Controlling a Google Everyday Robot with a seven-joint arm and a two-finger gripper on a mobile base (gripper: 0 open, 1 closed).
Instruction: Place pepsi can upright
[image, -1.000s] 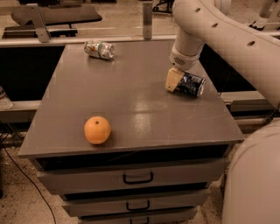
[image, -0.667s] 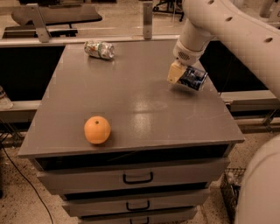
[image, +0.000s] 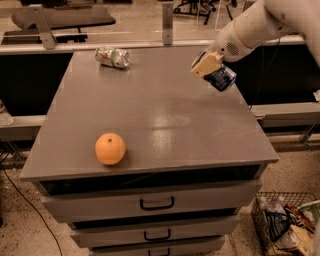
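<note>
The pepsi can is dark blue with white marks. It hangs tilted in the air above the right side of the grey cabinet top. My gripper is shut on the pepsi can; its cream fingers cover the can's upper left part. The white arm reaches in from the upper right.
A silver-white can with green and red marks lies on its side at the back left of the top. An orange sits near the front left edge. Drawers with handles are below. A wire basket with clutter stands on the floor at right.
My gripper has lifted the pepsi can off the cabinet top and raised it almost straight up. The orange and the other can have not moved.
</note>
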